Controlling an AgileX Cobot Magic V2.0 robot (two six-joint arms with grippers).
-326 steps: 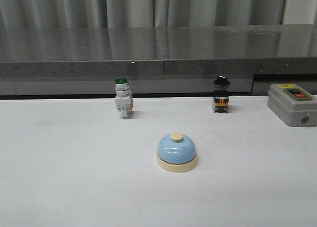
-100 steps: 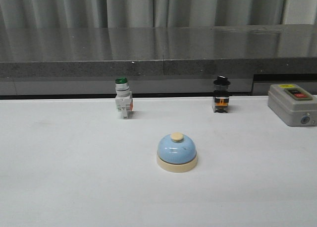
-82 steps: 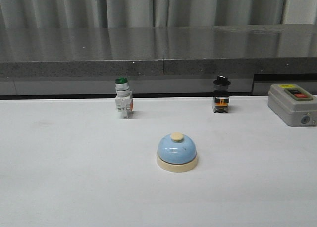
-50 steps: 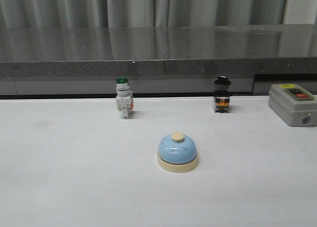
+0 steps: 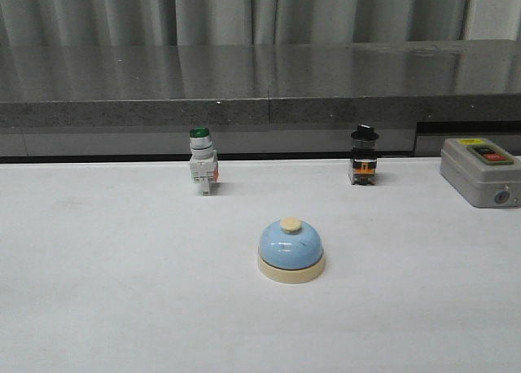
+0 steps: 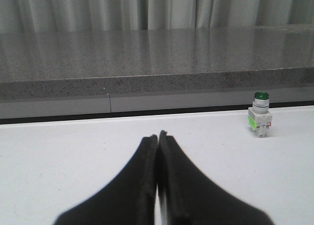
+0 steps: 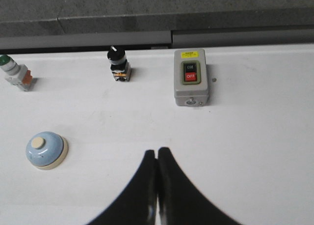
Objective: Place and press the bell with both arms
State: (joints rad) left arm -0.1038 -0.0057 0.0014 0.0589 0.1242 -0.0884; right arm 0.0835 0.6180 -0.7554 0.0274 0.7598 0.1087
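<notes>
The light-blue bell (image 5: 291, 250) with cream base and cream button stands upright on the white table, near its middle. It also shows in the right wrist view (image 7: 46, 150), apart from my right gripper (image 7: 157, 151), which is shut and empty above the table. My left gripper (image 6: 157, 135) is shut and empty, low over the table; the bell does not show in its view. Neither arm shows in the front view.
A green-capped white push-button switch (image 5: 202, 160) stands at the back left, a black-knobbed switch (image 5: 363, 155) at the back right. A grey box with red and black buttons (image 5: 479, 171) lies at the far right. A dark stone ledge (image 5: 260, 88) runs behind the table.
The picture shifted very slightly half a second ago and is back now. The bell and the switches have not moved on the table.
</notes>
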